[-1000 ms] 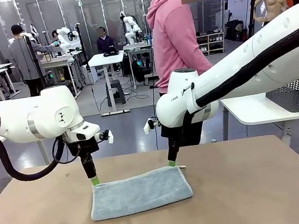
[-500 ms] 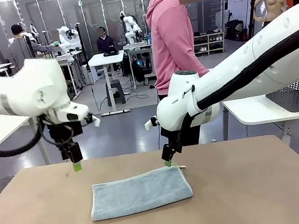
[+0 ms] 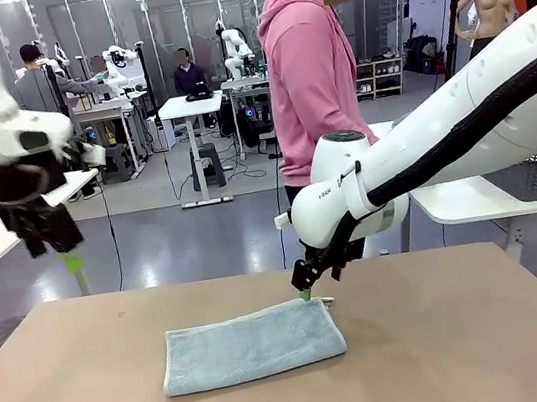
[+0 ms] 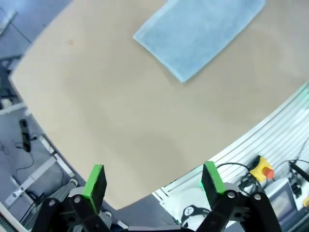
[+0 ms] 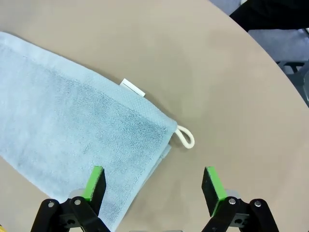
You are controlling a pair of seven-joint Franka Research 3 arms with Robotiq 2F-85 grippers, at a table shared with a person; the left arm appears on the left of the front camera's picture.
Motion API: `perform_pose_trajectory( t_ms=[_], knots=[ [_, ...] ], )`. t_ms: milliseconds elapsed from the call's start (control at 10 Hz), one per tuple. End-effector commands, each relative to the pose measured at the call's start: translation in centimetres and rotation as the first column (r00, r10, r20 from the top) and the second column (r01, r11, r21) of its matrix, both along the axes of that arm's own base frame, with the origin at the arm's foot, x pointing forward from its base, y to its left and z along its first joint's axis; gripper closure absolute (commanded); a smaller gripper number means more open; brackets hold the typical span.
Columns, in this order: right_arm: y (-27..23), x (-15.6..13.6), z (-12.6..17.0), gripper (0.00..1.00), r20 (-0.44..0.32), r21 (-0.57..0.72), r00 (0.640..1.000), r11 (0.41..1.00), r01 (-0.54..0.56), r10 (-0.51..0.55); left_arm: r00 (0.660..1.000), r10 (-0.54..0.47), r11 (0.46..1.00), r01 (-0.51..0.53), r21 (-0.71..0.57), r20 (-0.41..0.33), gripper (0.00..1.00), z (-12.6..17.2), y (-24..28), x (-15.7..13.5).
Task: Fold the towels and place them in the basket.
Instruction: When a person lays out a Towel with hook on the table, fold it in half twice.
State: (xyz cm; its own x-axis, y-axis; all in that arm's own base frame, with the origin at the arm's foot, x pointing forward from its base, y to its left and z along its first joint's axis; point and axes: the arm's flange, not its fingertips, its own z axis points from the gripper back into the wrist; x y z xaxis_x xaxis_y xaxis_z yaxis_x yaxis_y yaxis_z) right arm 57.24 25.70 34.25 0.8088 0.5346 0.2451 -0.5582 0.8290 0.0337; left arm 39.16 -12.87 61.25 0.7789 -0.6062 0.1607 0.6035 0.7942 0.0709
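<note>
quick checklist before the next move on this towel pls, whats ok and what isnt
1. Blue towel lying flat as a neat rectangle on the table: ok.
2. Right tool open and empty, low at the towel's far right corner: ok.
3. Left tool open and empty, but high off the table's left side and far from the towel: not ok if both arms fold next.
4. Hanging loop and label tag free of the pads: ok.
5. Person at the far edge, no hand over the towel: ok.
6. Basket, seemingly the dark mesh thing on the side table, within reach: cannot tell.
</note>
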Motion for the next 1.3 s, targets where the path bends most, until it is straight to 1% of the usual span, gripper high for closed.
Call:
perform_pose_trajectory(
  t_ms=[0,400,500,600,700,800,900,1000,1200],
  knots=[
    [0.2,0.2,0.1,0.00,-0.001,0.000,1.000,1.000,-0.008,0.008,0.999,-0.015,1.000,0.015,0.007,-0.049,0.00,-2.4,-1.3,2.0],
    [0.2,0.2,0.1,0.00,-0.001,0.000,1.000,1.000,-0.008,0.008,0.999,-0.015,1.000,0.015,0.007,-0.049,0.00,-2.4,-1.3,2.0],
    [0.2,0.0,0.2,0.00,0.002,0.001,1.000,1.000,-0.004,0.004,0.998,-0.021,1.000,0.021,0.008,-0.062,0.00,-3.0,-1.2,1.7],
    [0.5,0.5,-1.4,0.00,-0.030,-0.024,0.997,0.997,0.076,-0.077,1.000,-0.011,0.999,0.011,0.037,0.004,0.00,0.2,-0.6,0.9],
    [0.5,0.7,-2.6,0.00,-0.059,-0.008,0.992,0.994,0.113,-0.113,1.000,0.014,0.997,-0.012,0.076,-0.019,0.00,3.0,-0.3,-0.2],
    [0.7,0.5,-3.4,0.00,-0.077,0.009,0.986,0.988,0.151,-0.150,0.999,0.007,0.998,-0.004,0.061,-0.043,0.00,5.6,0.1,-1.3],
    [0.8,0.2,-4.2,0.00,-0.069,-0.005,0.976,0.979,0.206,-0.206,1.000,-0.008,0.999,0.009,0.052,-0.022,0.00,8.5,0.6,-2.7],
    [1.1,-0.1,-5.0,0.00,-0.093,0.022,0.969,0.973,0.230,-0.227,1.000,-0.025,0.999,0.024,0.038,0.007,0.00,11.0,1.3,-3.9],
    [1.3,-0.3,-6.2,0.00,-0.098,0.029,0.948,0.952,0.305,-0.301,0.999,0.001,1.000,-0.001,-0.022,0.039,0.00,15.4,2.9,-5.8]
  ],
)
